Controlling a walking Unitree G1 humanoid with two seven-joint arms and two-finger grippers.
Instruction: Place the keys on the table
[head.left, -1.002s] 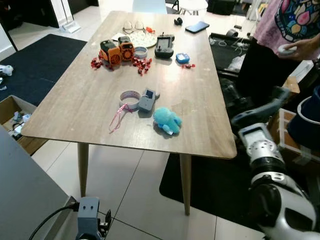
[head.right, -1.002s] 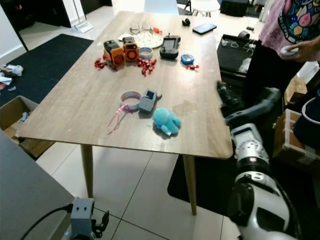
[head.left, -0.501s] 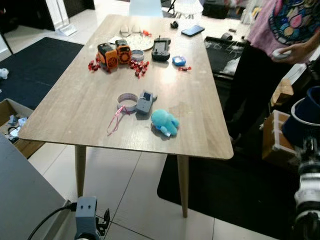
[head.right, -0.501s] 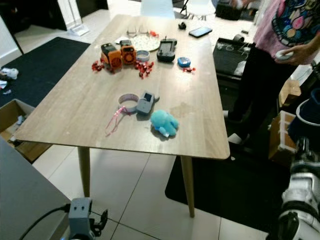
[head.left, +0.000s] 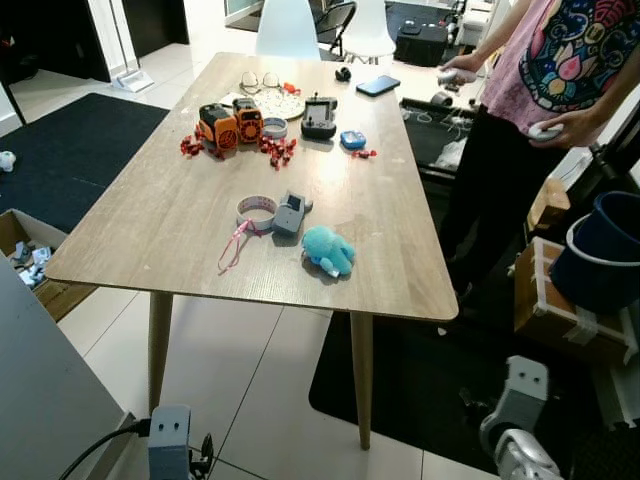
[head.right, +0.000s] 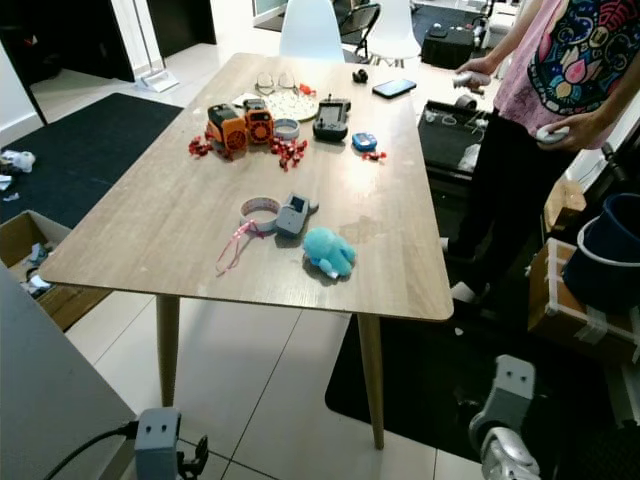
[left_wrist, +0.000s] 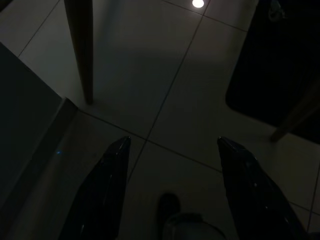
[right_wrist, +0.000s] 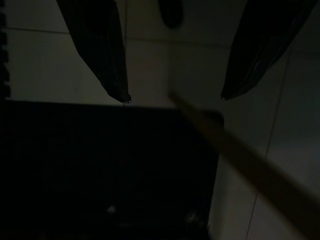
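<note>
I can read no text, label, brand or number anywhere. The print on the person's shirt (head.left: 575, 50) is a coloured pattern; markings on the things on the table (head.left: 180, 210) are too small.

One wooden table (head.left: 180, 215). One blue plush toy (head.left: 327, 249), one grey key fob (head.left: 289, 213), one tape roll (head.left: 257, 210), two orange toys (head.left: 230, 122), one black phone (head.left: 378, 86), two white chairs (head.left: 325, 27), one person (head.left: 530, 110).
</note>
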